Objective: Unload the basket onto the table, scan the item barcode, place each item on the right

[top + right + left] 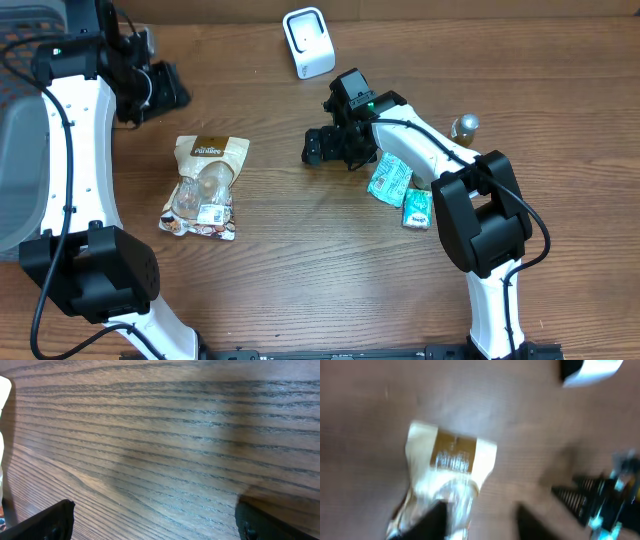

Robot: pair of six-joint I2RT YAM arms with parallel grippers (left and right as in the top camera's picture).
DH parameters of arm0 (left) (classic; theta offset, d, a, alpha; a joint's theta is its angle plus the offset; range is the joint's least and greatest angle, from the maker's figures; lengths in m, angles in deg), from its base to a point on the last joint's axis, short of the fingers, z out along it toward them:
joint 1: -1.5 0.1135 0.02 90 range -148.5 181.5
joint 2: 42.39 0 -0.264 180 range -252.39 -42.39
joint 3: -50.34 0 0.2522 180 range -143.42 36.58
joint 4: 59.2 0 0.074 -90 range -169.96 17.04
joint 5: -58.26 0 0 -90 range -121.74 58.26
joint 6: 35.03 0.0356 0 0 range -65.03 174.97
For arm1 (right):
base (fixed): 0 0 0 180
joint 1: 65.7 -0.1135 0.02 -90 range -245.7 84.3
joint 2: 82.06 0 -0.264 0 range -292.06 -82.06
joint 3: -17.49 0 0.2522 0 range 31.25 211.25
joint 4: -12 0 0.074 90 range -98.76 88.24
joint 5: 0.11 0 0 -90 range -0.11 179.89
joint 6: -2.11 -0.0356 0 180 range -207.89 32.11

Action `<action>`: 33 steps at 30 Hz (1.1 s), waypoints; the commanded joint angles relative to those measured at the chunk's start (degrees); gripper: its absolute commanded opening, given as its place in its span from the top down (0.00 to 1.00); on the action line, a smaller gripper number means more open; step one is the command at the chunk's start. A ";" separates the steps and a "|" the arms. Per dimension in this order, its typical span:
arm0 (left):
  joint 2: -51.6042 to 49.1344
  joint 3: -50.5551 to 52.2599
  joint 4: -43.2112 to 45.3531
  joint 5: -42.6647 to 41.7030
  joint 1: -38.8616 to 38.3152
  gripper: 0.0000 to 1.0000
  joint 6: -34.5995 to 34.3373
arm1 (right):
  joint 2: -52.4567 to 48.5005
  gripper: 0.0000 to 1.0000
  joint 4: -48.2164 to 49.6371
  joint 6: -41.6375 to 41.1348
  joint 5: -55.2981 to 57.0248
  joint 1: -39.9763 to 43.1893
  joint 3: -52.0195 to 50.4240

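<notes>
While the wood-grain counter [300,260] carries the snack bag [205,185] left of centre, the right claw [314,148] gapes wide over bare wood and the left claw [170,88], far left, stands partly spread, empty.

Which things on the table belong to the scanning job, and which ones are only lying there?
Likely for the job: snack bag, white scanner.
Just lying about: teal packet, second teal packet, small gold-topped bottle.

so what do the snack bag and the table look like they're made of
Snack bag: probably glossy plastic film, cream and brown printed top, clear lower part showing the contents. Table: wood or wood-look laminate, matt, with dark grain lines; the pictures do not settle which.
</notes>
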 commanded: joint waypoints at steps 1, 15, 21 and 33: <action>-0.09 -0.22 -5.55 3.74 -0.04 0.96 4.17 | -1.46 0.00 -0.22 -0.39 -0.92 -0.55 -1.36; -0.09 16.72 1.31 17.66 -0.33 0.96 -5.86 | -1.46 0.00 -0.22 -0.39 -0.92 -0.55 -1.36; -0.09 26.10 8.11 19.58 -1.57 0.96 -7.10 | -1.46 0.00 -0.22 -0.39 -0.92 -0.55 -1.36; -0.09 34.40 13.90 24.15 -7.76 0.96 -9.84 | -1.46 0.00 -0.22 -0.39 -0.92 -0.55 -1.36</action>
